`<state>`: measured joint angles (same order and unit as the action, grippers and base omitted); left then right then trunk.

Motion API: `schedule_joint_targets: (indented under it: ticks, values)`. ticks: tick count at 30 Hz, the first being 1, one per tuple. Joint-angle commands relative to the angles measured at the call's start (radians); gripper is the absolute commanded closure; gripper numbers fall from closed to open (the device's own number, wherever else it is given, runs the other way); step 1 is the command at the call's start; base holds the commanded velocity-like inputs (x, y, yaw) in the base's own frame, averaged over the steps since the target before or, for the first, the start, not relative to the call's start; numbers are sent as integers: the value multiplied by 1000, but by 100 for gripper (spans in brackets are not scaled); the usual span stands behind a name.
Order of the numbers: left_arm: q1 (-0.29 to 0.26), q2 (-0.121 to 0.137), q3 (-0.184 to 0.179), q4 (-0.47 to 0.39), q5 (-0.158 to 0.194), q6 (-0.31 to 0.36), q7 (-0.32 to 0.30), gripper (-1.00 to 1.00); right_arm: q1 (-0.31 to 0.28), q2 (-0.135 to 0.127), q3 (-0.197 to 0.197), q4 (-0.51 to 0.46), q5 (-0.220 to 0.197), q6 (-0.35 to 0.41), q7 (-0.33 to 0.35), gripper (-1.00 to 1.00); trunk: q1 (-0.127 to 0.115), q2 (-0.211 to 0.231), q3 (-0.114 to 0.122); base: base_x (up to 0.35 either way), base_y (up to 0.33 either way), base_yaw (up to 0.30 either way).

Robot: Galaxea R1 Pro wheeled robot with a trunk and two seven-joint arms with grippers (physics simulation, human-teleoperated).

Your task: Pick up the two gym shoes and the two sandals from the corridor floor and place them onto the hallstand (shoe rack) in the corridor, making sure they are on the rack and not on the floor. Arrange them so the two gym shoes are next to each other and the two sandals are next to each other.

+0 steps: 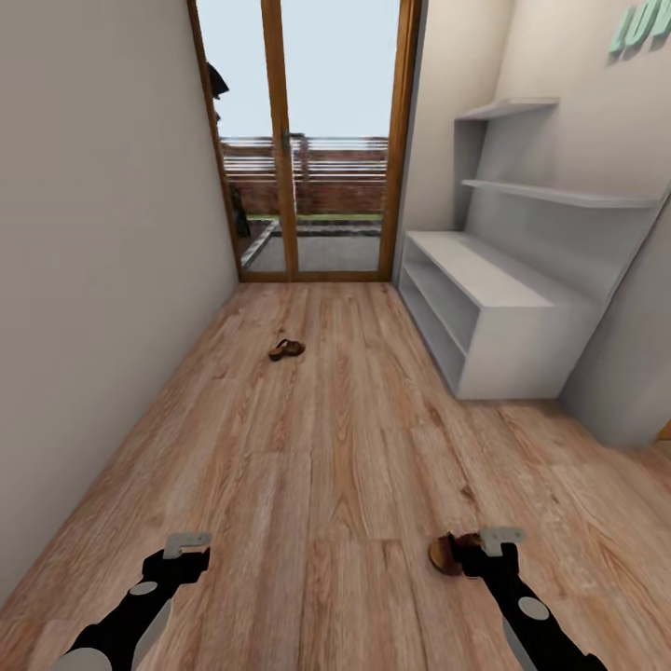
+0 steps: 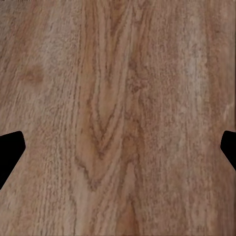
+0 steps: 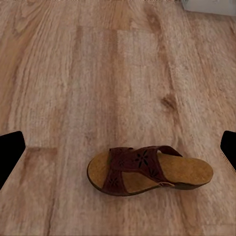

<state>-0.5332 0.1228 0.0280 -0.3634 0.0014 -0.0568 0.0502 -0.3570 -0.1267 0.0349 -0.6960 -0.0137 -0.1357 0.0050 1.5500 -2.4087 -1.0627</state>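
One dark-brown sandal (image 1: 286, 349) lies on the corridor floor (image 1: 335, 447) midway down the hall, left of centre. A second sandal (image 3: 147, 169) with a tan footbed lies flat on the planks just under my right gripper (image 1: 499, 545). That gripper is open and hovers above the sandal without touching it. In the head view this sandal (image 1: 447, 554) peeks out beside the fingers. My left gripper (image 1: 186, 548) is open over bare planks. The light-grey hallstand (image 1: 494, 308) stands against the right wall. The gym shoes are out of view.
A glass door with a wooden frame (image 1: 308, 140) closes the far end of the corridor. A plain wall (image 1: 93, 280) runs along the left. Two stepped wall shelves (image 1: 559, 194) hang above the hallstand bench.
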Motion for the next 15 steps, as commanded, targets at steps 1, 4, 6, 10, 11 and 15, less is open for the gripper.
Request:
schedule_joint_targets:
  ticks: [1, 4, 6, 10, 11, 15]
  values:
    - [-1, -1, 2, 1, 0, -4, 1, -100, 0, -1, 4, 1, -2, -3, 0, -100, 0, 0, -1, 184, -197, 143]
    - [-1, 0, 3, 1, 1, -8, 2, -100, 0, -1, 7, 2, -2, -4, 0, -100, 0, 0, -1, 190, -209, 222]
    - [-1, 0, 3, 1, 1, -8, 2, -100, -1, -1, 7, 2, -2, -4, 0, -100, 0, 0, -1, 214, -205, 258]
    - [-1, 0, 4, 1, 2, -8, 2, -100, 0, -1, 8, 3, -2, -3, 0, -100, 0, 0, -1, 245, -185, 270]
    - [-1, 0, 4, 1, 2, -8, 2, -100, 0, -1, 8, 3, -2, -3, 0, -100, 0, 0, -1, 257, -177, 273]
    - [-1, 0, 4, 1, 3, -8, 2, -100, 0, -1, 8, 3, -2, -2, -1, -100, 0, 0, -1, 266, -170, 276]
